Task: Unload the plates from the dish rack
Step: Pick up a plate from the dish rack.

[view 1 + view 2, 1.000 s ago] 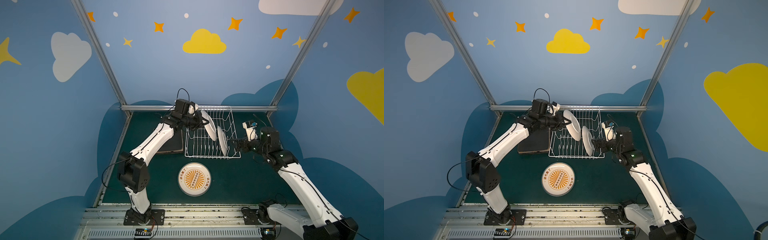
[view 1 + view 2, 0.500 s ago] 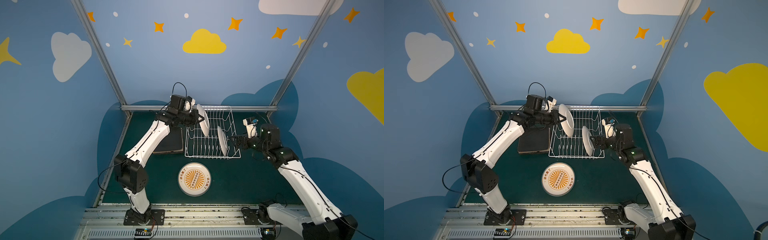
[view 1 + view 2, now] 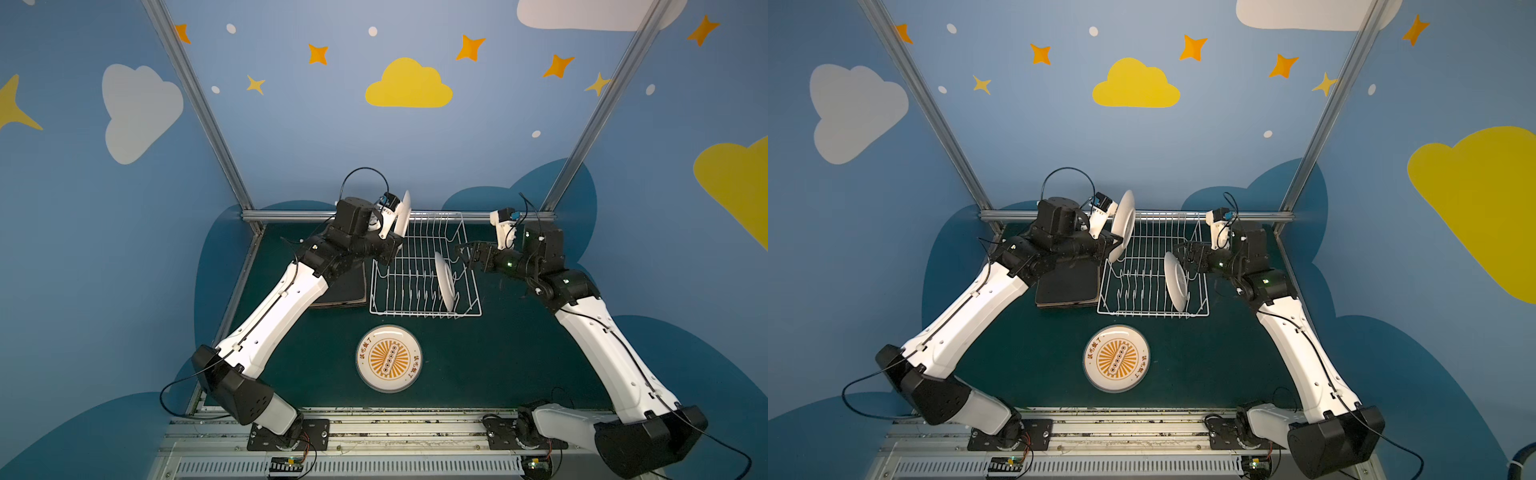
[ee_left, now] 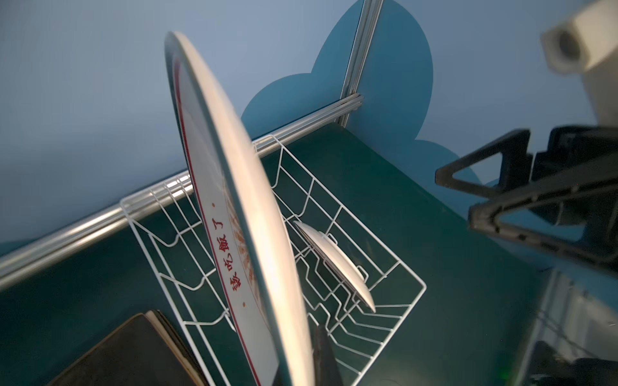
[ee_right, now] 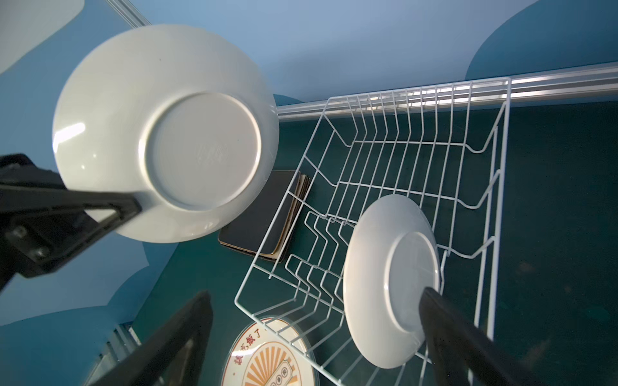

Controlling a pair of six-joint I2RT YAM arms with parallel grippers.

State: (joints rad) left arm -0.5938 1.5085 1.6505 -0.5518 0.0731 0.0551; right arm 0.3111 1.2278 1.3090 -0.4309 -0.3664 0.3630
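Hidden or unclear: the left gripper [image 3: 1115, 245] is largely masked by the round white plate [image 3: 1124, 224] it clamps by the rim. That plate's red-lettered face shows only in the left wrist view, blurred.

A second round white plate [image 3: 444, 282] shows only its plain back. The left arm covers part of the stack of black square plates [image 3: 1067, 286] — count unreadable.

The white wire dish rack [image 3: 419, 232] sits at the bench's [image 3: 498, 353] back edge, with the square stack touching its left side. An orange-printed round plate [image 3: 388, 359] lies flat in front.

The clamped plate hangs on edge above the rack's back-left corner, its back facing right. The second plate stands on edge between tines near the front-right corner.

The right gripper [image 3: 462, 254] — jaws wide, empty — sits just beside its upper rim; contact unclear.
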